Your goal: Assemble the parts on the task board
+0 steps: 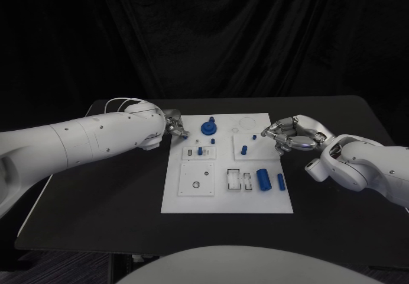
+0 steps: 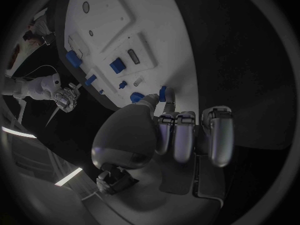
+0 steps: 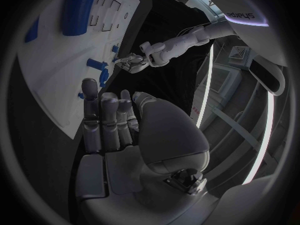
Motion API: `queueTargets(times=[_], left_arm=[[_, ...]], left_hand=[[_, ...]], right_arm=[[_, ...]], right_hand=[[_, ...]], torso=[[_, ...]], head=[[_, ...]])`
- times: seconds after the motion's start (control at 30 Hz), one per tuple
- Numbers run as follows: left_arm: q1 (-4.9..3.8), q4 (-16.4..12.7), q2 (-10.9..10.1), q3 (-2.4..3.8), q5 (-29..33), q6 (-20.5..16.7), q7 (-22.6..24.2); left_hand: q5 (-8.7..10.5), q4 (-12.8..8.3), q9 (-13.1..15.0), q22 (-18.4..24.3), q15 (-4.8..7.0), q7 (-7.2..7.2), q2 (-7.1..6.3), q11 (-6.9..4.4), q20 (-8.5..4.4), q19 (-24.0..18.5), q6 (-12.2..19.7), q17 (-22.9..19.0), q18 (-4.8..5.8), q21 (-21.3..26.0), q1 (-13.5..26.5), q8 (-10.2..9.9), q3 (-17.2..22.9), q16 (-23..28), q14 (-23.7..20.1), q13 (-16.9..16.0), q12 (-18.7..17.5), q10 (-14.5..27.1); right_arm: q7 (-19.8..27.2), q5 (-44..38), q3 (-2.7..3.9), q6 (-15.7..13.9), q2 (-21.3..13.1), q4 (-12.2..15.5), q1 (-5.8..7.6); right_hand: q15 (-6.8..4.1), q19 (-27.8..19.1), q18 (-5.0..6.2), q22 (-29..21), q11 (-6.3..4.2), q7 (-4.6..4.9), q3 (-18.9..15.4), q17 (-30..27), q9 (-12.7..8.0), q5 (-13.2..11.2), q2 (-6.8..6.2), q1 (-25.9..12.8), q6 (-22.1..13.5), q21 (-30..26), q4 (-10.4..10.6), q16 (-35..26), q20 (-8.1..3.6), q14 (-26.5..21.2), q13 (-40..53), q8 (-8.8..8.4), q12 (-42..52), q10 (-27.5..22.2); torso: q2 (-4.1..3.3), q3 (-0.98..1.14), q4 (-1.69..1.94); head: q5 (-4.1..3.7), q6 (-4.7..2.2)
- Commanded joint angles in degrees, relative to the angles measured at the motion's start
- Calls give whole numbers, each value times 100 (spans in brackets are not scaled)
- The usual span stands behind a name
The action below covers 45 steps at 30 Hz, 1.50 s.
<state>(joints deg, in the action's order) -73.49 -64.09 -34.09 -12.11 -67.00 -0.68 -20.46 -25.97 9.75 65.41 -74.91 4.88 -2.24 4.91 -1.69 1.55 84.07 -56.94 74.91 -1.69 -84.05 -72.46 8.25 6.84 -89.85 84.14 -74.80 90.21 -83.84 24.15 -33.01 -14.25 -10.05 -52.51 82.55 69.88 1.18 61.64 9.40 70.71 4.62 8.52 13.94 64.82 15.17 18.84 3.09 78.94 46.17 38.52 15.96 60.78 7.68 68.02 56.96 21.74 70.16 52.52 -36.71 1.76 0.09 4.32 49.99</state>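
Resting on black table (image 1: 102,201), white task board (image 1: 226,204), dark curtain behind, both hands' grip unclear.

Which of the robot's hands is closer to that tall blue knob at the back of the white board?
Left. The left hand sits just beside the blue knob; the right hand is farther off, across the board.

Black table (image 1: 102,201), matte top. White task board (image 1: 229,204) lies flat on it, centred left-right, running from near the far edge towards the near edge. Bare black surface on both sides.
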Motion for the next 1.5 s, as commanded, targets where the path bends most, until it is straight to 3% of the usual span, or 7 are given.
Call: queueTargets(times=[0.03, 0.17, 0.27, 0.4, 0.7, 1.07, 1.5], left_arm=[[16, -24, -11, 1, 55, -15, -2], [16, -60, -44, 1, 111, -46, -14], [17, -108, -95, 1, 317, -73, -32], [17, -182, -176, 1, 462, -166, -39], [14, -562, -499, 1, 918, -544, -25], [2, -1503, -1167, 0, 1354, -1256, 103], [61, -1875, -1292, -1, 1331, -1686, 212]], left_hand=[[-131, -86, 60, -964, 11, 33, -178, -43, -8, 163, -68, 1509, -37, 21, 49, 38, 353, -15, 586, -1520, -21, -616], [-173, -212, 123, -972, 12, 23, -369, -69, -16, 167, -71, 1509, -35, 26, 143, 76, 853, -15, 586, -1520, -21, -616], [-184, -491, 222, -986, 10, 5, -620, -53, -13, 174, -48, 1509, -34, 35, 342, 123, 1630, -15, 586, -1520, -21, -616], [-249, -671, 278, -989, 1, 6, -712, -32, -16, 174, -34, 1509, -38, 45, 460, 150, 1972, -15, 586, -1520, -21, -616], [-212, -773, 326, -1002, 10, 0, -765, -35, -11, 185, -56, 1509, -34, 40, 608, 186, 2187, -15, 586, -1520, -21, -616], [-104, -808, 355, -1013, 17, 13, -776, -44, -17, 196, -78, 1509, -31, 32, 698, 213, 2271, -15, 586, -1520, -21, -616], [-49, -796, 375, -947, 19, 12, -727, -44, -19, 144, -74, 1509, -58, 121, 735, 225, 2321, -15, 586, -1520, -21, -616]], right_arm=[[-123, 10, 4, 99, 2, -4, -12], [-145, 10, 4, 118, 3, -7, -12], [-162, 10, 4, 130, 3, -7, -12], [-181, 10, 4, 140, -6, -1, -12], [-215, 10, 4, 149, -36, 12, -12], [-235, 10, 4, 109, -77, 41, -11], [-233, 10, 4, 90, -116, 79, -11]], right_hand=[[2, 31, 59, 0, -18, -17, 23, -6, -7, 18, 39, 22, -23, -28, 0, 6, -20, 19, -5, 26, 11, -22], [2, 27, 60, -2, -18, -17, 26, -16, -7, 19, 40, 24, -23, -37, -1, -5, -21, 11, -9, 27, 10, -25], [2, 15, 64, -10, -17, -16, 27, -28, -8, 20, 41, 24, -24, -61, 0, -16, -21, 1, -23, 28, 3, -41], [2, 15, 64, -10, -17, -16, 27, -28, -8, 20, 41, 24, -24, -61, 0, -16, -21, 1, -23, 28, 3, -41], [4, 0, 68, -19, -13, -11, 29, -50, -9, 17, 40, 16, -27, -93, 9, -39, -21, -20, -42, 30, -7, -63], [5, -1, 68, -20, -12, -10, 29, -57, -10, 15, 39, 12, -28, -96, 13, -45, -20, -27, -51, 31, -12, -74], [7, -3, 67, -19, -10, -9, 29, -60, -11, 13, 35, 7, -27, -101, 18, -45, -20, -31, -59, 35, -15, -84]], torso=[[0, 0, 4], [-2, 0, 3], [-2, 0, 5], [-1, -1, 3], [-3, -2, 6], [-3, -2, 12], [-3, -1, 17]], head=[[0, 1], [5, 1], [-6, 1], [-9, 1], [-23, 1], [-7, 1], [26, 1]])
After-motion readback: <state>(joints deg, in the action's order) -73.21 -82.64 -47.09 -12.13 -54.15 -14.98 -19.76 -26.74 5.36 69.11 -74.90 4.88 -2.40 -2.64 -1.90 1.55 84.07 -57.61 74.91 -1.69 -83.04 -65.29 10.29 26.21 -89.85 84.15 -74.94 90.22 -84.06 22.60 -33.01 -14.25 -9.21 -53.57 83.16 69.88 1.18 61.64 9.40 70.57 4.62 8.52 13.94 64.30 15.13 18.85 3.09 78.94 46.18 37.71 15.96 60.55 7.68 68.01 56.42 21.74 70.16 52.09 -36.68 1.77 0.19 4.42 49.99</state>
